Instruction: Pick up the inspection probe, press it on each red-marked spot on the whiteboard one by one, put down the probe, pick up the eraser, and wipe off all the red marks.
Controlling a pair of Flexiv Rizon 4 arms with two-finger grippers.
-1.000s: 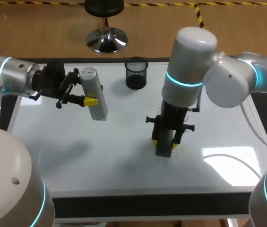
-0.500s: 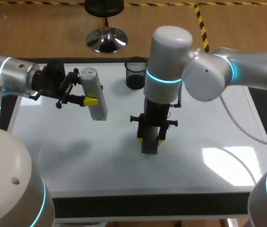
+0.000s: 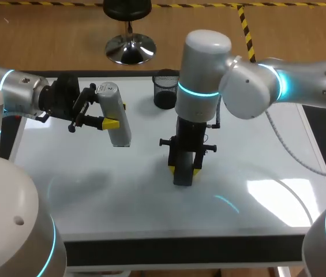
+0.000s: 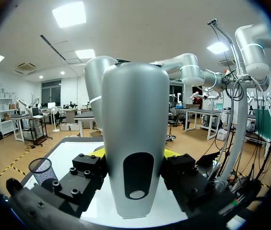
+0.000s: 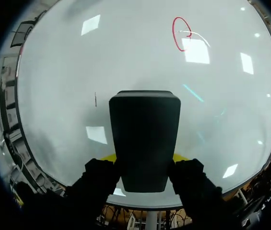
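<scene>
Right gripper (image 3: 184,170) was clamped on the eraser (image 3: 182,179) over the whiteboard (image 3: 93,184) at frame centre; red ring (image 5: 181,33) lay well ahead of it, just off its long axis; left gripper (image 3: 115,114) was clamped on the probe (image 3: 119,133), upper left.

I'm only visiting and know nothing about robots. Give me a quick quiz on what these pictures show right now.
1. True or false: the right gripper is shut on the black eraser.
2. What does the left gripper hold? A) a pen B) the pale probe C) nothing
3. Fill in: the loop-shaped mark on the whiteboard is ____ in colour.
Key: 1 true; 2 B; 3 red.
</scene>
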